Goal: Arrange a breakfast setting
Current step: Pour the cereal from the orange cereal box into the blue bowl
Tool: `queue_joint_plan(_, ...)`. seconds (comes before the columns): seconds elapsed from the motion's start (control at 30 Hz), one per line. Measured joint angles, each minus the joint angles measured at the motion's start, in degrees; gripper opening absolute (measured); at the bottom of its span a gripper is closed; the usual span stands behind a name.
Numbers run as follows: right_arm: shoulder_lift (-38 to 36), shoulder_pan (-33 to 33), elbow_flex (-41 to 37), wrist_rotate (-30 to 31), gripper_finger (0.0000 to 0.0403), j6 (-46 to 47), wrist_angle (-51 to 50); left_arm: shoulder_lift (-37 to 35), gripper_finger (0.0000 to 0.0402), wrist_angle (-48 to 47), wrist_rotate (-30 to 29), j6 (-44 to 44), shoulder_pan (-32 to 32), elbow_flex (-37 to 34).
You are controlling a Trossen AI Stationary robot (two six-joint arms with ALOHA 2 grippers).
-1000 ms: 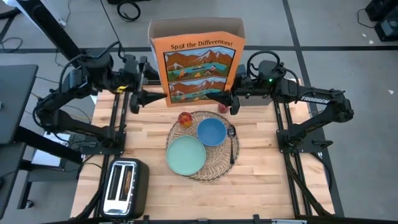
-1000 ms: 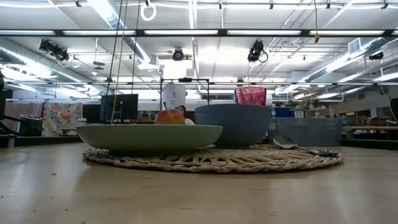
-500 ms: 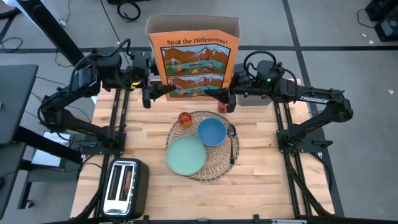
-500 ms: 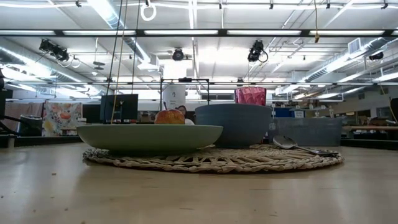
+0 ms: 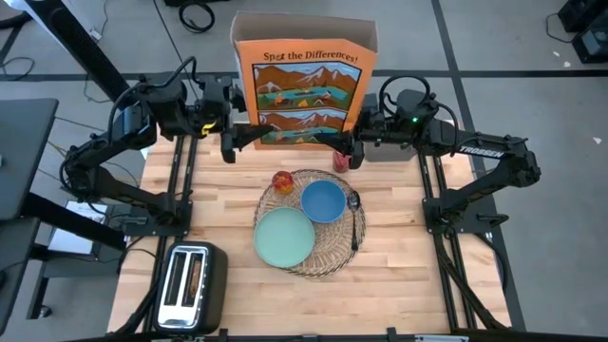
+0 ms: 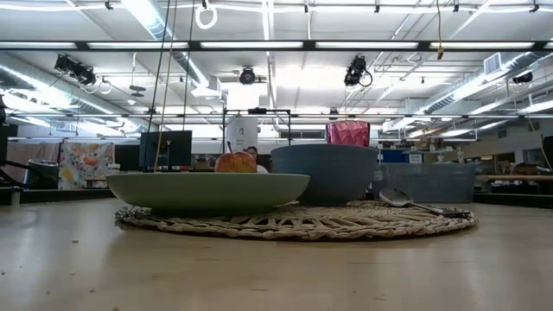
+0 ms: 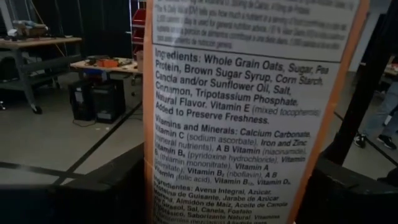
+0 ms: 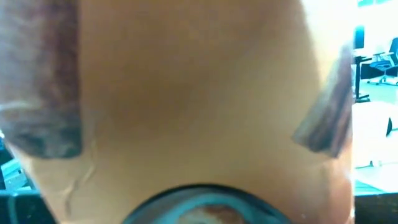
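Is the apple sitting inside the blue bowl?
No, in the high view the apple lies on the placemat beside the blue bowl, which looks empty.

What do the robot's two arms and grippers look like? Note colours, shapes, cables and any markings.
Both arms are black, built of slim tubular links with chunky joints. The right arm carries white TROSSEN lettering and a small green light near its wrist; black cables loop above it. The left arm shows looping black cables and a yellow patch at its wrist. The left gripper and right gripper have two dark fingers each.
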Motion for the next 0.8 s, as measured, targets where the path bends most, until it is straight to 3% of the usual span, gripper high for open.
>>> queue_joint_plan(0.1, 0.00, 0.00, 0.02, -0.17, 0.0261, -0.35, -0.17, 0.00, 0.0268, 0.04, -0.09, -0.04, 0.00, 0.00)
queue_joint_plan(0.2, -0.02, 0.00, 0.02, -0.20, 0.0261, -0.59, -0.25, 0.00, 0.0265, 0.03, -0.20, -0.20, 0.00, 0.00)
queue_joint_plan(0.5, 0.29, -0.56, 0.00, -0.22, 0.0261, -1.41, -1.15, 1.53, 0.0363, -3.76, -0.94, -1.24, 0.00, -0.15)
queue_joint_plan(0.8, 0.13, -1.18, 0.00, -0.55, 0.0261, -1.81, 0.45, 2.79, 0.0353, -3.73, -1.15, 0.21, 0.07, 0.00)
